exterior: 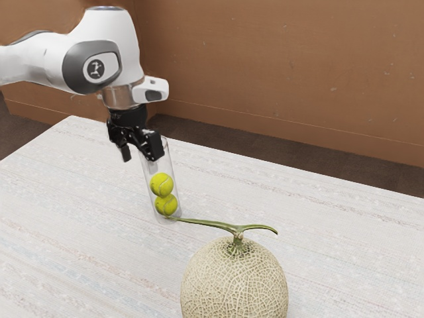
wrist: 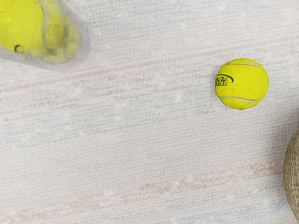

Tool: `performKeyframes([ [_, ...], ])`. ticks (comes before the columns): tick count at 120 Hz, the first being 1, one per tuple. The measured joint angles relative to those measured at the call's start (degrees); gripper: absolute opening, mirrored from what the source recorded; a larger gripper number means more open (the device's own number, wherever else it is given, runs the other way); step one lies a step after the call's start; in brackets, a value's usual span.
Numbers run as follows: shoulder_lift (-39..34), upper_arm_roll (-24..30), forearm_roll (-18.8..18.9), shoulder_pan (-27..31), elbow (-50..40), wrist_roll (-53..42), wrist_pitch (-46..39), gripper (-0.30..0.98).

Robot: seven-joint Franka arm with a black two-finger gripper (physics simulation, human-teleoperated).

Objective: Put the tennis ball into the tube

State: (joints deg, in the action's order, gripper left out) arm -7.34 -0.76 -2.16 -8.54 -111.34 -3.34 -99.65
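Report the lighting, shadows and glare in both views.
Exterior view: soft, fairly even light on the table, small pale glints on the black gripper. Wrist view: a faint, soft-edged shadow beside the melon; the clear tube's wall lays a whitish haze over the balls inside; no harsh glare on the loose tennis ball.

A plain indoor room, its kind hard to tell
Brown, lightly scuffed walls point(exterior: 285, 73) meet in a corner, with a skirting band point(exterior: 298, 134) of the same brown along their foot and a dark brown floor point(exterior: 298, 154) below; the table point(exterior: 331, 225) has a pale, woven-looking top with faint reddish and bluish stripes, nothing that settles home or workplace
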Motion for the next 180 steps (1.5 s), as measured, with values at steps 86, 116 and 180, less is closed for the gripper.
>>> performKeyframes([
  [86,10.02,1.02,-4.61,-6.06,-14.48,9.10,-22.31,0.69],
  [116,15.53,1.11,-8.00,-7.22,-13.01,10.42,-27.41,0.69],
  [180,25.53,1.18,-11.94,-9.11,-7.59,11.79,-31.99,0.69],
])
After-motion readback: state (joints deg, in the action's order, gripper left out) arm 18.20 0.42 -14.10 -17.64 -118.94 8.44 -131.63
